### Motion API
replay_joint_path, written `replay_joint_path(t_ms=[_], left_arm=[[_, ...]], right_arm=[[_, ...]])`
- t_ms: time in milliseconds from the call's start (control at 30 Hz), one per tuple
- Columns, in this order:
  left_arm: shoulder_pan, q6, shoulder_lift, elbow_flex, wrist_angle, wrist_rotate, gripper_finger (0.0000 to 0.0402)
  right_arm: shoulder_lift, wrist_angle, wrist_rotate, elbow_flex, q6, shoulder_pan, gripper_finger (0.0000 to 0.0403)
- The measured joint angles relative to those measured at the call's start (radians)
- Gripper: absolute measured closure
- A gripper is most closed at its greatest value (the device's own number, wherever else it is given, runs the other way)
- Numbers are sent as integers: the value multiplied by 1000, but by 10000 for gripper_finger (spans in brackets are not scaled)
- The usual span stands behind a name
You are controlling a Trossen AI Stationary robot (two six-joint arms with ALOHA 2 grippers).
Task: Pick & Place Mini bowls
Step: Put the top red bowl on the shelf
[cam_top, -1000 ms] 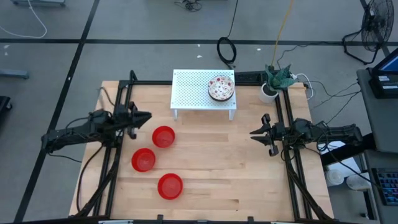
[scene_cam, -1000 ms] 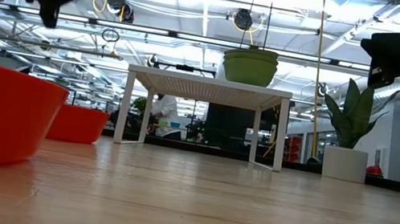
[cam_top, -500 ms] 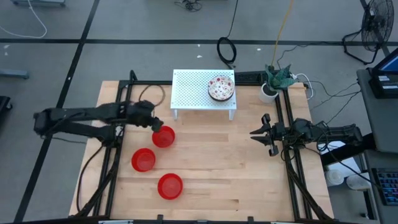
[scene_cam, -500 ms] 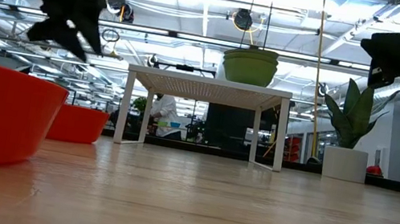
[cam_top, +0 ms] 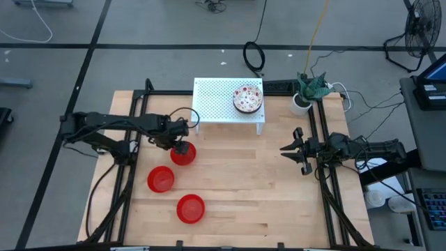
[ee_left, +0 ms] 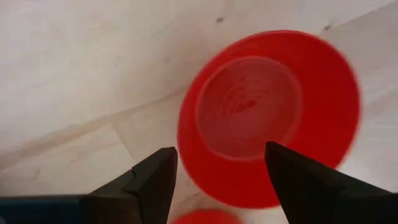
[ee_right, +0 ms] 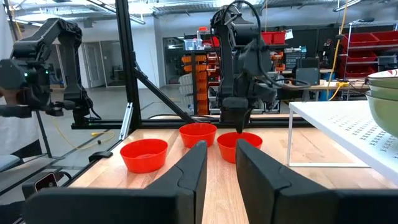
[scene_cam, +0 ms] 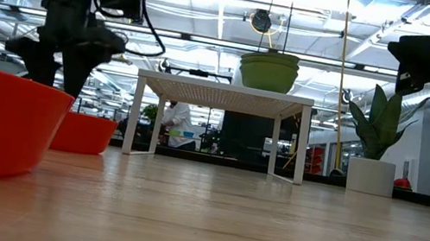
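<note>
Left pincer over a red mini bowl

The left pincer, fingers spread, hangs just above the red mini bowl left of centre on the tabletop. Two more red bowls sit lower left. A patterned bowl stack rests on the white rack. The right pincer, nearly closed, waits at right.

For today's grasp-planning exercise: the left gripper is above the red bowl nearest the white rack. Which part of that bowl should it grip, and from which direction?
Grip the rim of the red bowl, coming straight down from above. It sits upright and open on the table, and its thin flared wall suits one finger inside and one outside. The left gripper is open over it, near its edge.
</note>
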Motion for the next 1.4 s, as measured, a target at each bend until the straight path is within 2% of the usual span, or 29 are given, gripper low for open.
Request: replay_joint_path(t_ms=[167,333,600,1067,1233,1400], left_arm=[[0,-13,44,0,-17,-3,153],[0,-84,63,-1,-58,-53,153],[0,-162,65,-43,-67,-45,162],[0,-130,65,-63,-50,-40,298],[0,-124,65,-63,-49,-89,327],[0,-46,65,-63,-49,-134,345]], right_arm=[[0,0,0,0,0,0,330],[0,0,0,0,0,0,330],[0,0,0,0,0,0,330],[0,0,0,0,0,0,330],[0,0,0,0,0,0,330],[0,0,0,0,0,0,330]])
